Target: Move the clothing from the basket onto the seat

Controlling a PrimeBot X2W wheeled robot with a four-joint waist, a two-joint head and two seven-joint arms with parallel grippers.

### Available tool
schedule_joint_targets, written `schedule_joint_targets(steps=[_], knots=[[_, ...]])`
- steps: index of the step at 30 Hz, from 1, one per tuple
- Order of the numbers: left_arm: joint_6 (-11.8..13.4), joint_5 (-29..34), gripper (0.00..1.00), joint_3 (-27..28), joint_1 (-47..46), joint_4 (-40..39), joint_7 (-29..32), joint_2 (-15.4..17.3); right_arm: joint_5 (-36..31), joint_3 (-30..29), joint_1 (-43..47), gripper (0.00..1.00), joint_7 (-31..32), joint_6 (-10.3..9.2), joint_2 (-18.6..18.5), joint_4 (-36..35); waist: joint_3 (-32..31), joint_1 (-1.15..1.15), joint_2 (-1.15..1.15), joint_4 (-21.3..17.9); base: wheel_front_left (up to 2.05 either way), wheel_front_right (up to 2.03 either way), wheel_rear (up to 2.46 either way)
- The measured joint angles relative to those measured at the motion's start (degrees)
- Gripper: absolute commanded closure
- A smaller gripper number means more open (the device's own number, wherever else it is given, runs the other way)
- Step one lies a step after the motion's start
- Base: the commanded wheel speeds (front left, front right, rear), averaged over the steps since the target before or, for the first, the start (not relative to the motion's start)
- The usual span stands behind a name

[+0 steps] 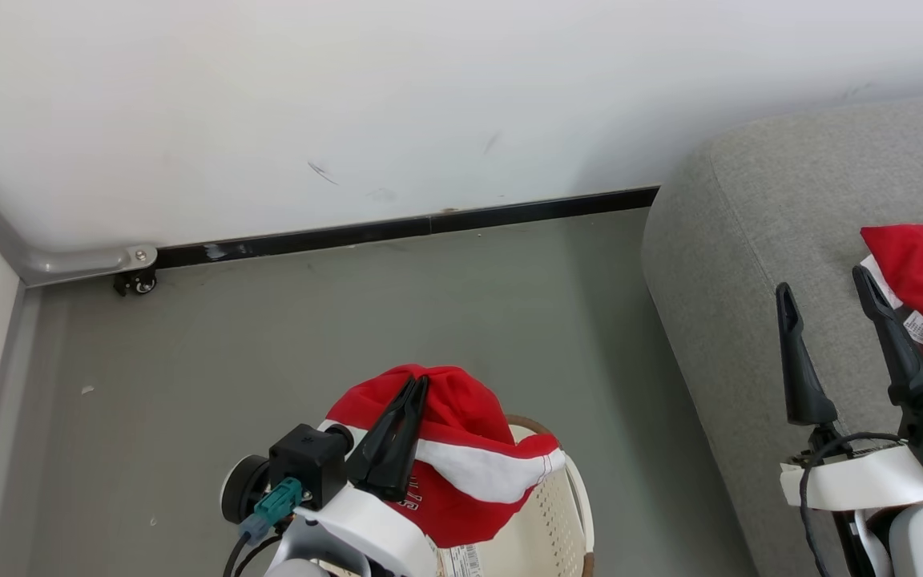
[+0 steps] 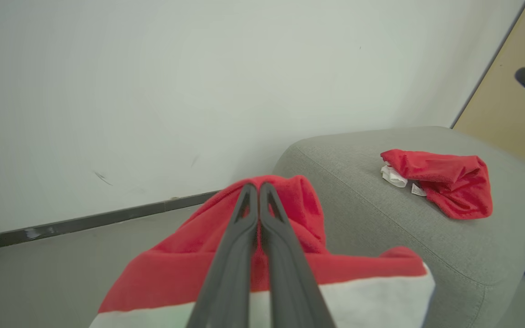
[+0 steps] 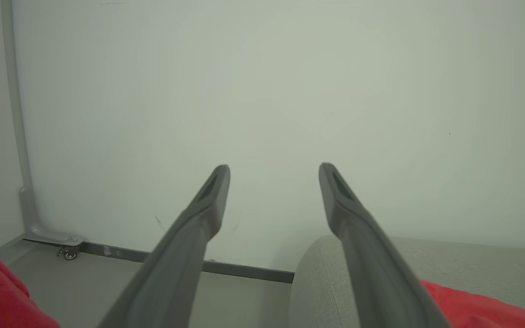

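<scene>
While the left arm reaches forward above the basket (image 1: 562, 513), we find its left end effector (image 1: 417, 383) closed tight on a red garment (image 1: 469, 457) with a white band, the fabric hanging over the basket. The right arm stands over the sofa (image 1: 750, 264), its right end effector (image 1: 822, 282) spread wide and gripping nothing. From the head view we get the basket beneath the held garment. From the left wrist view we get a second red garment (image 2: 445, 182) lying whole on the sofa top, white labels showing.

Bright, even, diffuse light, soft faint shadows, close fingers (image 3: 189, 246) blurred, wrist-view edges bowed
</scene>
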Motion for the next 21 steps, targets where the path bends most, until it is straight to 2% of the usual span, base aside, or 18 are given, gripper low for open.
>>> schedule_joint_targets(steps=[4,6,7,21], knots=[[0.2,0.0,1.00,0.1,-0.3,0.6,0.0,-0.1,0.0,0.0,0.2,0.00,0.5,-0.01,0.0,-1.3,0.6,0.00,0.00,-0.5,0.00,0.00,0.00],[0.6,0.0,0.27,0.3,-0.6,0.8,0.0,-0.1,0.0,0.0,0.4,0.00,0.5,-0.01,0.0,-1.4,1.0,0.00,0.00,-0.8,0.00,0.00,0.00],[0.8,0.0,0.00,0.5,-0.7,1.0,0.0,-0.1,0.0,-0.1,0.4,0.00,0.6,-0.01,-0.1,-1.4,1.2,0.00,0.00,-0.9,0.00,0.00,0.00],[2.7,1.0,0.00,2.0,-1.7,1.0,-0.6,0.0,0.4,-0.9,0.4,0.00,1.1,-0.01,-0.5,-3.2,3.2,0.00,0.00,-1.1,0.00,0.00,0.00]])
